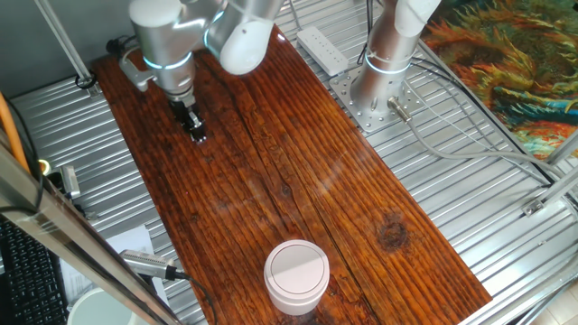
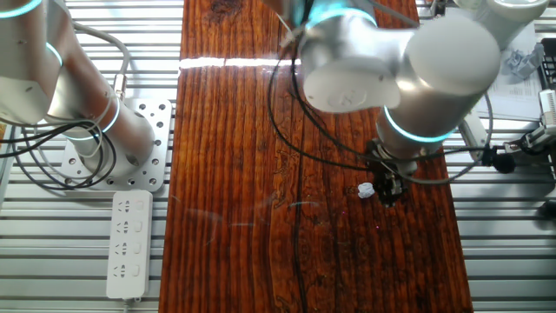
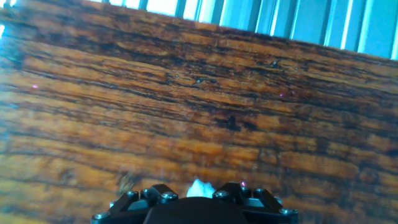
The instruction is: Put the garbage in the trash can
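My arm (image 1: pixel 194 32) is silver-grey and white with rounded joints ringed in glowing cyan bands, ending in a small black gripper (image 1: pixel 196 129) with visible screws.

Robotics lab, wooden table (image 1: pixel 298 171) on ribbed metal bench (image 1: pixel 452 190), bolted arm base (image 1: pixel 384 68), power strip (image 2: pixel 127 243)

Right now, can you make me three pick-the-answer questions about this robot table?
1. Where is the garbage?
A. beside the gripper
B. on the trash can's lid
C. on the power strip

2. What colour is the trash can?
A. red
B. white
C. black

3. Is the trash can's lid on?
A. yes
B. no, it is off
C. it is broken in half

Answers: 1 A, the white scrap lies on the wood by the fingers. 2 B, its wall is white. 3 A, the round lid covers the top.
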